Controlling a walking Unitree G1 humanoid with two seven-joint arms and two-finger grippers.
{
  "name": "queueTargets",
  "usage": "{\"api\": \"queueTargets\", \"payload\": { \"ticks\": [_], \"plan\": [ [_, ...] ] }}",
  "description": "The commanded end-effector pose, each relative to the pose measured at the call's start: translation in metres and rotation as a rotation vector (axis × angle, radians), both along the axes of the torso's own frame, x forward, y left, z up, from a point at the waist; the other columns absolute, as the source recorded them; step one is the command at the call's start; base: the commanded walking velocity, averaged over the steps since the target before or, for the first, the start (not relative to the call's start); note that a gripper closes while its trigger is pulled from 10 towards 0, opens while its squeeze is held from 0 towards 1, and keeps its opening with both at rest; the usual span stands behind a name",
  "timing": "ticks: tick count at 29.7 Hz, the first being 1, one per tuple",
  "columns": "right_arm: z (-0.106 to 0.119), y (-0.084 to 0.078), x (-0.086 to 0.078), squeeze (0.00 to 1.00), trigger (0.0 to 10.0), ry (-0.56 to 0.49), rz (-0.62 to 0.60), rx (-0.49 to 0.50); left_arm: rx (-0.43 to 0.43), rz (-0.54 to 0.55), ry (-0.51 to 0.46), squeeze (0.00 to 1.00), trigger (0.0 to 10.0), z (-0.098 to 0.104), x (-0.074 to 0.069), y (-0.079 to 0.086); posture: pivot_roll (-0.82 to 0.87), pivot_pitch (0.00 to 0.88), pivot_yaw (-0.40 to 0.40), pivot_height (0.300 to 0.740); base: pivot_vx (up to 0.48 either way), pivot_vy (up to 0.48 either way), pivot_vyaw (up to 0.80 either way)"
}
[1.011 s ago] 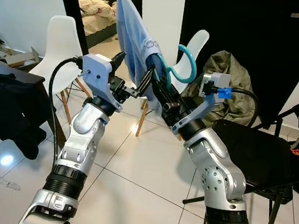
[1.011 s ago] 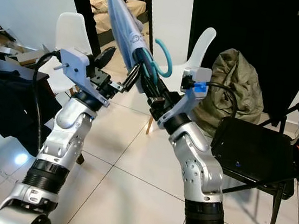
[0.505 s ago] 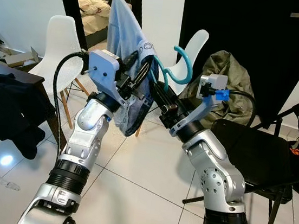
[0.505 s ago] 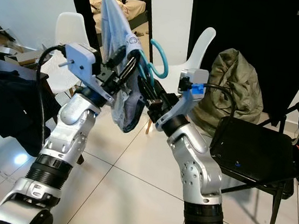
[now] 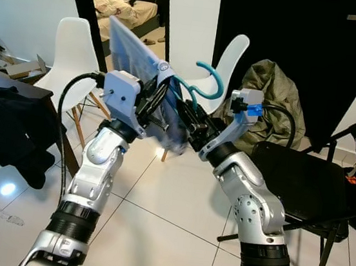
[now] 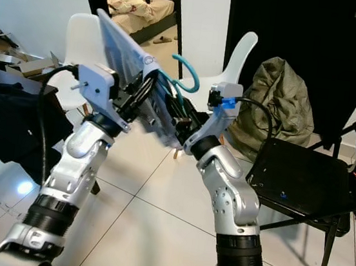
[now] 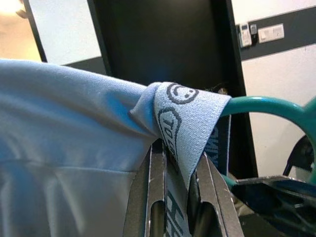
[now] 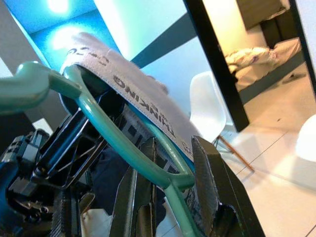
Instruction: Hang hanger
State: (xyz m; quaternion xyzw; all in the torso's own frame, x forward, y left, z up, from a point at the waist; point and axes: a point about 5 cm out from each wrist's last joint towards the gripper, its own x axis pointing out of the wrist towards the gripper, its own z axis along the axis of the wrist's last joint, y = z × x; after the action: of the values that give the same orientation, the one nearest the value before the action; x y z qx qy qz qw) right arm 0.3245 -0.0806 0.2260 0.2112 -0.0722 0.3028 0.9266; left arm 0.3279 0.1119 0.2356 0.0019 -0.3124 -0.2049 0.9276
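Two arms are raised in the middle of the room, and between them they carry the load. Far left, a dark desk [image 5: 14, 87] with black clothes [image 5: 9, 128] heaped on it, and behind it a white chair [image 5: 71, 48].

Then the left gripper [image 7: 175, 197]: its fingers [image 7: 158, 192] are clamped together on the collar band of the light blue garment [image 5: 139, 53], the printed band folded right over their tips. The cloth fans up and away to the robot's left, held well above the tiled floor [image 5: 168, 210].

Centre stage, the teal hanger [image 5: 206, 88], hook curling up above both wrists, its shoulder already tucked inside that collar. I'd call the hanger light and stiff but smooth plastic, apt to swivel in a pinch; best taken at the neck just under the hook. The garment is soft and limp, light too, and could slide off a sloping arm, so the collar band is the sensible hold.

On to the right gripper [image 8: 170, 173]: its fingers [image 8: 210, 182] are nearly closed, gripping the hanger's thin bar where it meets the neck. Behind, an olive jacket [image 5: 270, 99] slumps by the black door [image 5: 305, 51], with a black folding chair [image 5: 302, 181] at right.
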Motion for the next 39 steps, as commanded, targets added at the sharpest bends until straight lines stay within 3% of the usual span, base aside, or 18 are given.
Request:
{"api": "queueTargets", "payload": {
  "ticks": [1, 7, 15, 18, 21, 24, 25, 26, 33, 34, 35, 36, 39],
  "plan": [
    [0.003, -0.042, 0.011, 0.00, 0.0, 0.033, -0.237, 0.081, 0.017, -0.006, -0.032, 0.00, 0.0, -0.001, -0.008, 0.008, -0.02, 0.041, 0.071, 0.740, 0.000, 0.000, 0.00],
    [-0.001, -0.052, 0.016, 0.00, 0.0, 0.054, -0.278, 0.101, 0.036, 0.026, 0.002, 0.00, 0.0, -0.012, -0.016, 0.019, -0.01, 0.039, 0.061, 0.740, 0.000, 0.000, 0.00],
    [-0.002, -0.058, 0.021, 0.00, 0.0, 0.067, -0.312, 0.102, 0.044, 0.026, 0.037, 0.00, 0.0, -0.022, -0.024, 0.018, 0.00, 0.035, 0.060, 0.740, 0.000, 0.000, 0.00],
    [-0.006, -0.057, 0.022, 0.00, 0.0, 0.078, -0.320, 0.067, 0.036, 0.020, 0.037, 0.00, 0.0, -0.021, -0.025, 0.016, 0.00, 0.035, 0.060, 0.740, 0.000, 0.000, 0.00],
    [-0.016, -0.052, 0.022, 0.00, 0.0, 0.072, -0.325, -0.072, 0.027, 0.012, 0.034, 0.00, 0.0, -0.017, -0.024, 0.014, 0.00, 0.031, 0.060, 0.740, 0.000, 0.000, 0.00],
    [-0.018, -0.050, 0.021, 0.00, 0.0, 0.074, -0.318, -0.084, 0.027, 0.011, 0.037, 0.00, 0.0, -0.016, -0.023, 0.013, 0.00, 0.032, 0.062, 0.740, 0.000, 0.000, 0.00],
    [-0.018, -0.049, 0.021, 0.00, 0.0, 0.074, -0.315, -0.076, 0.031, 0.015, 0.043, 0.00, 3.3, -0.016, -0.022, 0.013, 0.00, 0.032, 0.065, 0.740, 0.000, 0.000, 0.00],
    [-0.018, -0.049, 0.021, 0.00, 0.0, 0.072, -0.312, -0.063, 0.027, -0.006, 0.063, 1.00, 10.0, -0.018, -0.021, 0.010, 0.00, 0.034, 0.068, 0.740, 0.000, 0.000, 0.00],
    [-0.015, -0.049, 0.021, 0.00, 0.0, 0.062, -0.308, -0.039, 0.036, -0.019, 0.084, 1.00, 10.0, -0.020, -0.022, 0.005, 0.00, 0.036, 0.070, 0.740, 0.000, 0.000, 0.00],
    [-0.013, -0.050, 0.021, 0.00, 0.0, 0.056, -0.307, -0.027, 0.035, -0.010, 0.090, 0.85, 10.0, -0.021, -0.021, 0.004, -0.01, 0.037, 0.070, 0.740, 0.000, 0.000, 0.00],
    [-0.011, -0.051, 0.021, 0.00, 0.0, 0.051, -0.307, -0.019, 0.034, -0.004, 0.095, 0.85, 10.0, -0.021, -0.021, 0.004, -0.01, 0.037, 0.070, 0.740, 0.000, 0.000, 0.00],
    [-0.010, -0.052, 0.021, 0.00, 0.0, 0.046, -0.306, -0.012, 0.035, -0.006, 0.098, 0.26, 10.0, -0.022, -0.021, 0.003, -0.01, 0.038, 0.070, 0.740, 0.000, 0.000, 0.00],
    [-0.009, -0.052, 0.021, 0.00, 0.0, 0.042, -0.306, -0.008, 0.037, -0.012, 0.100, 0.26, 10.0, -0.022, -0.021, 0.003, -0.01, 0.038, 0.070, 0.740, 0.000, 0.000, 0.00]
  ]
}}
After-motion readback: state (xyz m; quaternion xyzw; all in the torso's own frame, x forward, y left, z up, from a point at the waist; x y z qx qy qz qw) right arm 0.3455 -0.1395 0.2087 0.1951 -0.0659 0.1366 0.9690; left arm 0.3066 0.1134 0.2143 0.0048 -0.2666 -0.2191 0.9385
